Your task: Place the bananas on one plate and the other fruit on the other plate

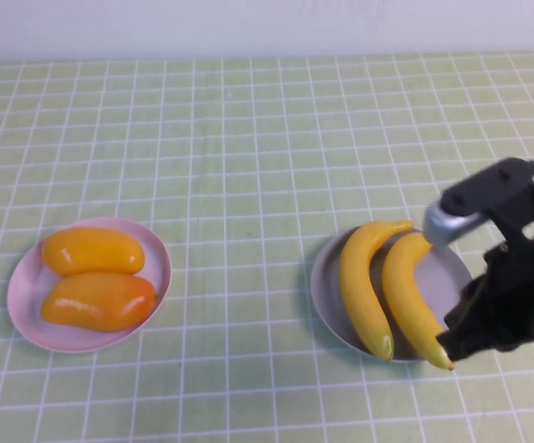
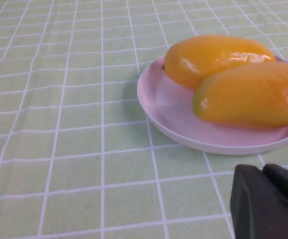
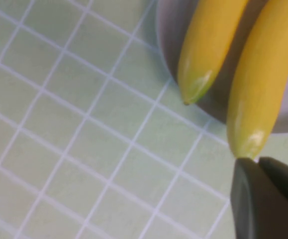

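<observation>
Two bananas (image 1: 363,286) (image 1: 412,300) lie side by side on the grey-blue plate (image 1: 322,277) at the right. Two orange mango-like fruits (image 1: 91,251) (image 1: 99,301) lie on the pink plate (image 1: 25,295) at the left. My right gripper (image 1: 453,346) is shut and empty, raised well above the near edge of the grey-blue plate, its tips over the end of the right-hand banana (image 3: 263,84). My left gripper (image 2: 263,169) is shut and empty, low over the cloth a little short of the pink plate (image 2: 168,107) with its two fruits (image 2: 213,57) (image 2: 253,94). The left arm is out of the high view.
A pale green checked cloth (image 1: 248,166) covers the whole table, with a white wall along its far edge. The right arm's black body (image 1: 516,277) hangs over the right rim of the grey-blue plate (image 3: 168,25).
</observation>
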